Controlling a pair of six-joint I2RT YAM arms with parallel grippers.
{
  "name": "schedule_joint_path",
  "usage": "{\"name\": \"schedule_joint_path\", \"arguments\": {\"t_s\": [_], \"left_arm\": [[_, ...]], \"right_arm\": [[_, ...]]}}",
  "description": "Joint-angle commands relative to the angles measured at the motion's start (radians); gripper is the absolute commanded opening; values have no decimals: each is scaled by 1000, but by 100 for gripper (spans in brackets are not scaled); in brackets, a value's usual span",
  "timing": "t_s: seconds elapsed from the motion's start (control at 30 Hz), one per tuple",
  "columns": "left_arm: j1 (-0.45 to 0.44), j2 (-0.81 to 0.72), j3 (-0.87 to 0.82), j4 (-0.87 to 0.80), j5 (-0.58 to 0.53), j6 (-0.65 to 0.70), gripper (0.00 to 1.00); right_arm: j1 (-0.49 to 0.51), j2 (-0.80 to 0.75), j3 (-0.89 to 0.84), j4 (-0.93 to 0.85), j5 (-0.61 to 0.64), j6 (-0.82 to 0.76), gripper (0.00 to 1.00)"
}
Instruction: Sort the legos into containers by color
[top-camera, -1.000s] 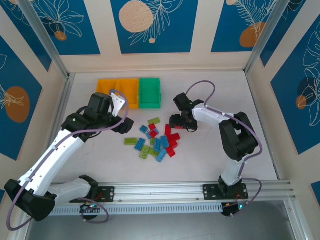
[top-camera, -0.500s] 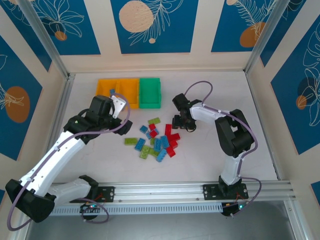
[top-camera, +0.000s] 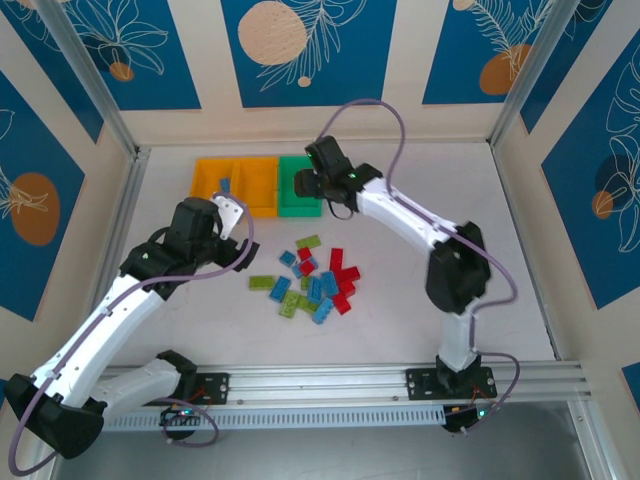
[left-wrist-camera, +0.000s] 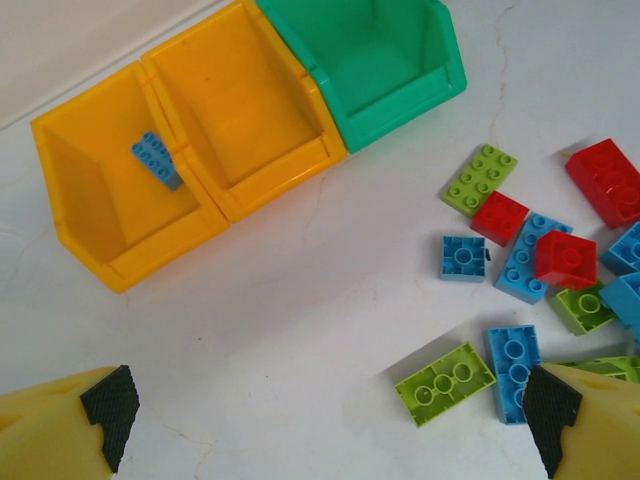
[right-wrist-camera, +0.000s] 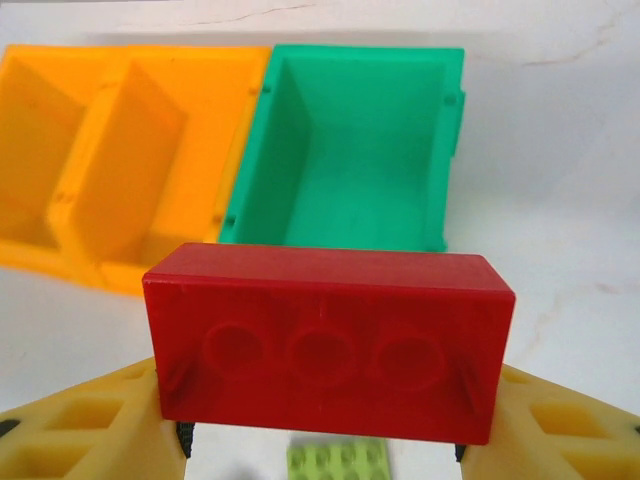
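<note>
Red brick (right-wrist-camera: 328, 340) is off the table now, clamped by its short ends between the right gripper (right-wrist-camera: 326, 405) fingers, underside facing the wrist cam. A second ago that gripper was down at the right edge of the pile (top-camera: 312, 282) with its jaws still closing. Since then it has lifted and swung up-left to the bins, and in the top view it sits at the green bin (top-camera: 300, 207).

Left gripper (left-wrist-camera: 330, 412) has barely shifted. It hovers over bare table (top-camera: 400, 320) left of the pile with jaws wide apart, holding nothing.

Bin state:
- left orange bin (left-wrist-camera: 90, 215) has one blue brick (left-wrist-camera: 158, 160) leaning on its wall
- middle orange bin (left-wrist-camera: 240, 110) looks empty
- green bin looks empty in both wrist views

Meaning for the task: pick is done, this is the carry/place step for one red. Early going, since nearly all bricks are still in the pile: blue, red and lime mixed, some touching.

My read is that blue owns the left bin, and red should get the green one. Wrist cam has the brick lined up closer to the green bin than the orange. If so, the gripper needs to be over the green bin before letting go. A drop from here risks red clipping the shared wall.
</note>
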Motion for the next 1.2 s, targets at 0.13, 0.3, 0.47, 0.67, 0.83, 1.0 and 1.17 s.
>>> {"name": "schedule_joint_path", "arguments": {"t_s": [0.13, 0.3, 0.47, 0.67, 0.83, 1.0, 1.17], "left_arm": [[9, -14, -23, 36, -33, 31, 100], [13, -4, -26, 39, -25, 31, 100], [14, 4, -27, 38, -17, 30, 100], [15, 35, -18, 17, -16, 15, 100], [15, 156, 152, -241, 12, -290, 99], [14, 188, 44, -108, 96, -584, 99], [7, 339, -19, -54, 85, -771, 92]], "right_arm": [[-19, 414, 533, -231, 30, -96, 59], [-20, 507, 769, -365, 22, -110, 79], [-16, 383, 706, -381, -37, -122, 85], [5, 54, 384, -394, -144, -138, 86], [74, -343, -56, -383, -243, -136, 91], [167, -663, -376, -396, -348, -42, 95], [210, -884, -565, -403, -402, 80, 99]]}}
